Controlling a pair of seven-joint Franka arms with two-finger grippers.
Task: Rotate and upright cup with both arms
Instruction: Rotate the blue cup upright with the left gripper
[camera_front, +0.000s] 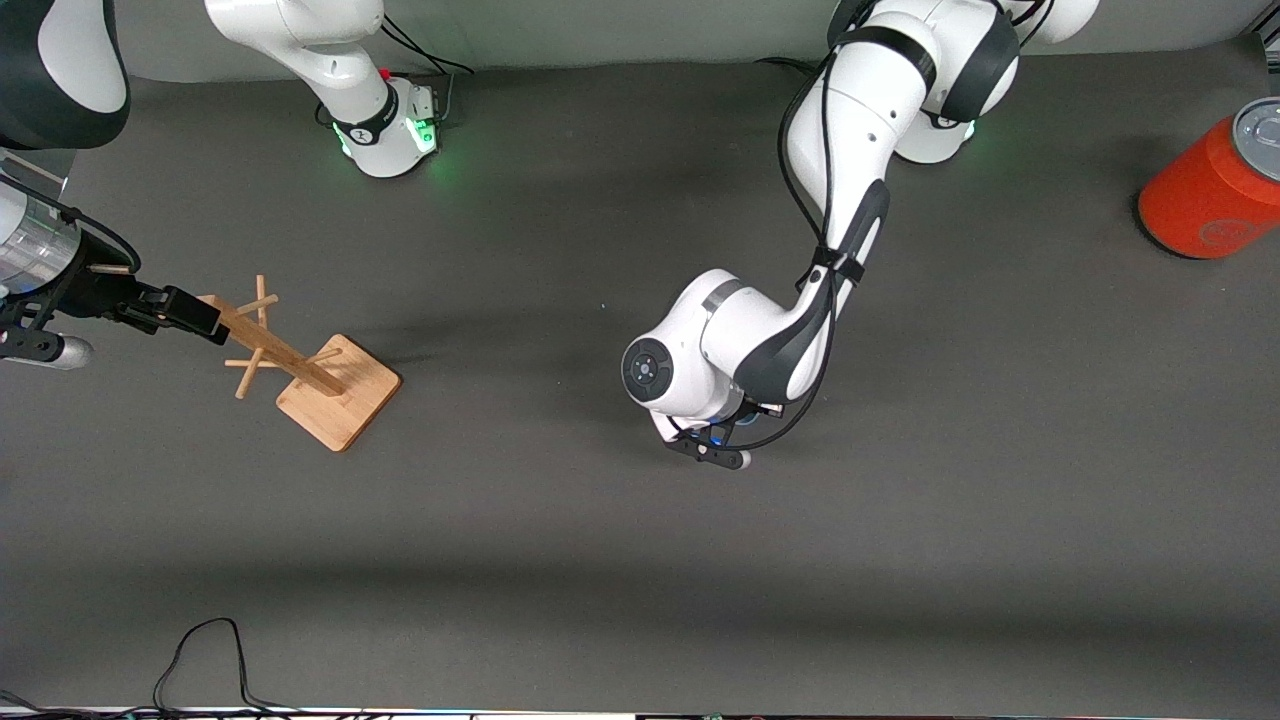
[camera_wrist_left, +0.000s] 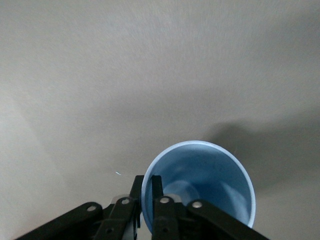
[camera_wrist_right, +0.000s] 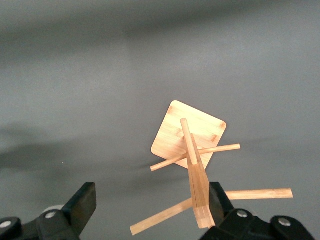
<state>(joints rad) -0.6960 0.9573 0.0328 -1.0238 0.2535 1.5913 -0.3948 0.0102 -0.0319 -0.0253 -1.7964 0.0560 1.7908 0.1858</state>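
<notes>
Down at the middle of the dark grey desk (camera_front: 560, 560), the left claw (camera_wrist_left: 146, 200) has its black fingers pinching the rim wall of the small light-blue handleless cup (camera_wrist_left: 200, 185), one finger inside and one outside; the cup's open mouth faces the wrist camera. In the front view the white left arm's wrist covers the cup. Toward the right arm's end, the right claw (camera_wrist_right: 150, 205) hangs spread wide over the top of the bamboo peg rack (camera_front: 300, 365), gripping nothing. An orange can with grey lid (camera_front: 1215, 185) stands at the left arm's end of the desk.
</notes>
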